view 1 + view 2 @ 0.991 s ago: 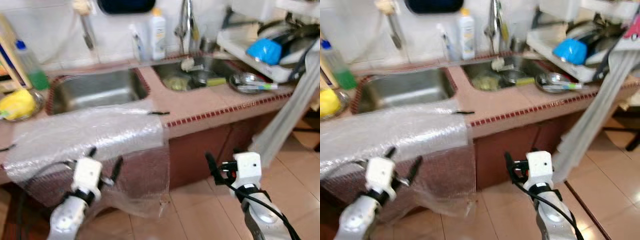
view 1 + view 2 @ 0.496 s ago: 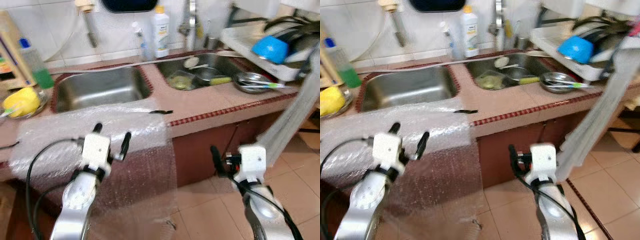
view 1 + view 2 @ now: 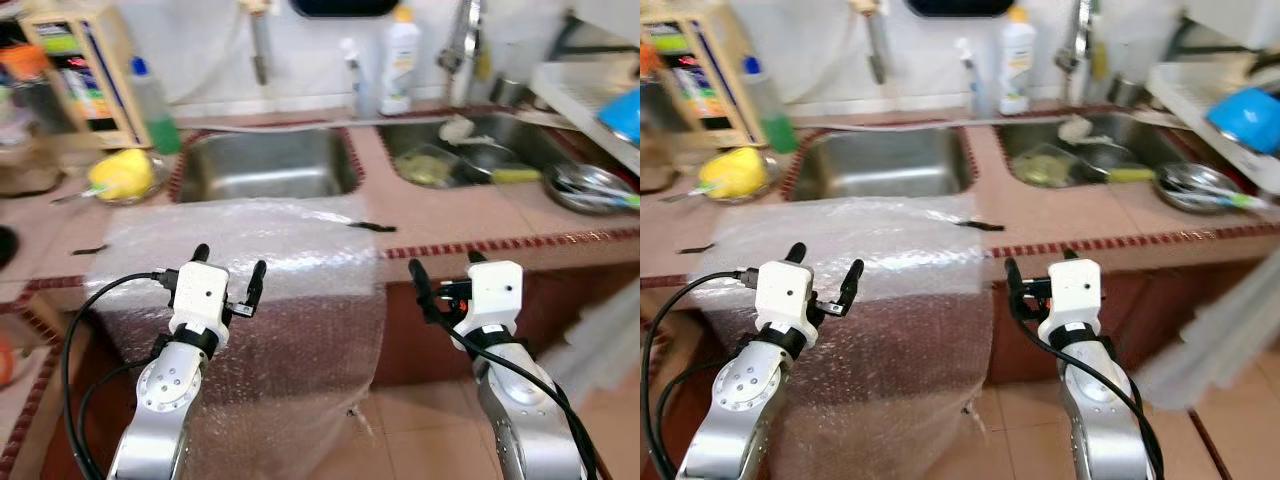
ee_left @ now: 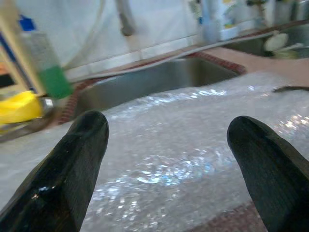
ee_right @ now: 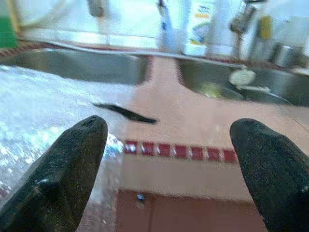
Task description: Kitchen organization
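A clear sheet of bubble wrap (image 3: 250,250) lies on the tiled counter (image 3: 450,215) in front of the empty left sink (image 3: 265,165) and hangs down over the cabinet front. My left gripper (image 3: 230,260) is open, a little higher than the counter edge and just in front of the sheet, with nothing between its fingers; its wrist view looks across the bubble wrap (image 4: 183,145) toward the sink. My right gripper (image 3: 443,265) is open too, held before the bare counter edge to the right of the sheet. A thin black strip (image 5: 126,112) lies on the counter at the sheet's right corner.
The right sink (image 3: 470,165) holds dishes and scraps. A metal bowl with utensils (image 3: 590,185) sits at the counter's right, with a blue bowl (image 3: 1245,105) in a rack behind it. At the left are a green bottle (image 3: 155,95) and a yellow sponge (image 3: 120,175); a white bottle (image 3: 402,50) stands by the tap.
The camera has swung left, bringing more of the left counter into view. My left gripper has risen a little higher above the counter, still open. The right gripper has also risen and shifted.
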You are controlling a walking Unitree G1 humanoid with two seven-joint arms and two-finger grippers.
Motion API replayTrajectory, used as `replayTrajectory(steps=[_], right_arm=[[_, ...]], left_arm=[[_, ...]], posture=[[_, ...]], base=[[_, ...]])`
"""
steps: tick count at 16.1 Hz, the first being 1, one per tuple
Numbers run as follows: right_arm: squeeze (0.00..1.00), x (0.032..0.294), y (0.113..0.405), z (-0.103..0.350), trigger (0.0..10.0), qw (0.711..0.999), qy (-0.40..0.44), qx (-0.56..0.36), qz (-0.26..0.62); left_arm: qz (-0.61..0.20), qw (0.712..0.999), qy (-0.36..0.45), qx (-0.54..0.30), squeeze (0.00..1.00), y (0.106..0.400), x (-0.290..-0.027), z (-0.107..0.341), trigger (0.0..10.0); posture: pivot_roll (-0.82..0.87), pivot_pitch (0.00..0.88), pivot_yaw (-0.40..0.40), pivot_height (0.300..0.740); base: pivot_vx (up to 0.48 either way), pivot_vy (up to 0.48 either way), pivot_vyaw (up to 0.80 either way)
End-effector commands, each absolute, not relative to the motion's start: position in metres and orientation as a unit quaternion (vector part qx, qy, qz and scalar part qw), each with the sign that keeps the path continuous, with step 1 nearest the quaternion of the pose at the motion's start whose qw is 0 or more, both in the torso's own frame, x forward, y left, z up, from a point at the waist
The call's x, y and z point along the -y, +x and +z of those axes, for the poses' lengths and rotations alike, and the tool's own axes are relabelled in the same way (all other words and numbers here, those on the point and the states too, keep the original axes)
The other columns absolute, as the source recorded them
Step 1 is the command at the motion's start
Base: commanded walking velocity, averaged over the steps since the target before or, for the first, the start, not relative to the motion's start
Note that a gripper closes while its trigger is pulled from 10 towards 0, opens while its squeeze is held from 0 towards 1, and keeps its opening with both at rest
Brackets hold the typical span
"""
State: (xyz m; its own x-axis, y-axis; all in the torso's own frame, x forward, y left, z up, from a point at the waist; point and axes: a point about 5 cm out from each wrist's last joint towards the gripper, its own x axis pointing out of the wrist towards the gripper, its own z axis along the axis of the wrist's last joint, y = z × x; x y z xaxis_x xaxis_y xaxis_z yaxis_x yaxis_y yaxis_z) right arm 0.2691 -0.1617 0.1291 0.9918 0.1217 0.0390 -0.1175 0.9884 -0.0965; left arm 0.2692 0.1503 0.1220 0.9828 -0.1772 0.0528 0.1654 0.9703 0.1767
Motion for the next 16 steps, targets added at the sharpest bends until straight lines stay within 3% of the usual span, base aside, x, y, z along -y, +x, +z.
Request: replayTrajectory(steps=[1, 5, 11, 16], right_arm=[[0.0, 0.163, 0.272, 0.13, 10.0, 0.997, -0.049, 0.02, 0.059], [0.0, 0.161, 0.272, 0.131, 10.0, 0.997, -0.046, 0.022, 0.065], [0.0, 0.163, 0.271, 0.144, 10.0, 0.999, -0.006, 0.045, 0.027], [0.0, 0.164, 0.275, 0.146, 10.0, 0.999, -0.007, 0.043, 0.024]], left_arm=[[-0.078, 0.993, 0.089, 0.028, 0.0, 0.272, -0.152, 0.12, 10.0], [-0.067, 0.995, 0.073, 0.028, 0.0, 0.274, -0.153, 0.121, 10.0], [-0.07, 0.996, -0.058, 0.003, 0.0, 0.275, -0.15, 0.116, 10.0], [-0.088, 0.993, -0.072, 0.013, 0.0, 0.281, -0.145, 0.125, 10.0]], posture=[[0.05, 0.0, 0.059, 0.74], [0.06, 0.0, 0.051, 0.74], [0.06, 0.0, 0.036, 0.74], [0.05, 0.0, 0.032, 0.74]], base=[[0.0, 0.0, 0.79], [0.0, 0.0, 0.78], [0.0, 0.0, 0.0], [0.0, 0.0, 0.0]])
